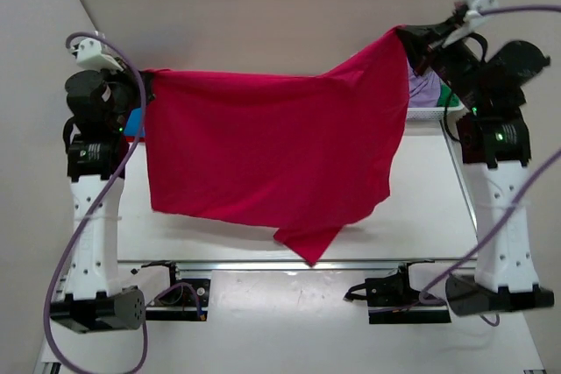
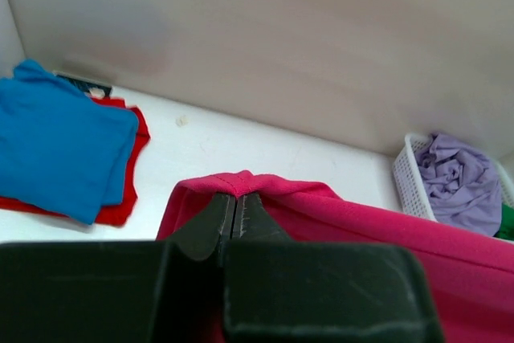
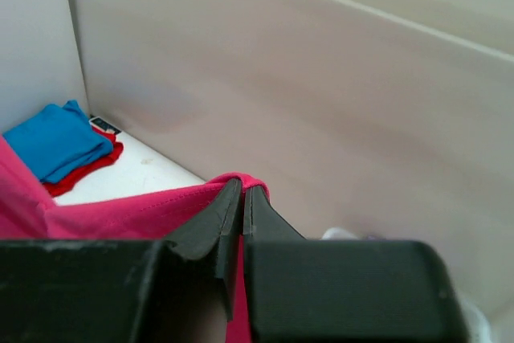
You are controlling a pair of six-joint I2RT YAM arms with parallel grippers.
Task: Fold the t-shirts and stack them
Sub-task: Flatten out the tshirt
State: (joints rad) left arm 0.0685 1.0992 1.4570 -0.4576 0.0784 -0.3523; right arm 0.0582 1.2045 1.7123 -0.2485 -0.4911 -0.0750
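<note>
The crimson-pink t-shirt hangs spread in the air between both arms, its lower edge drooping over the table. My left gripper is shut on its left top corner. My right gripper is shut on its right top corner, held higher. A folded bright blue t-shirt lies on a folded red t-shirt at the far left of the table; both also show in the right wrist view. A lavender t-shirt lies crumpled in the basket, with a bit of green t-shirt beside it.
The white latticed basket stands at the far right by the back wall; its rim shows in the top view. The beige back wall is close behind the held shirt. A metal rail runs along the table's near edge.
</note>
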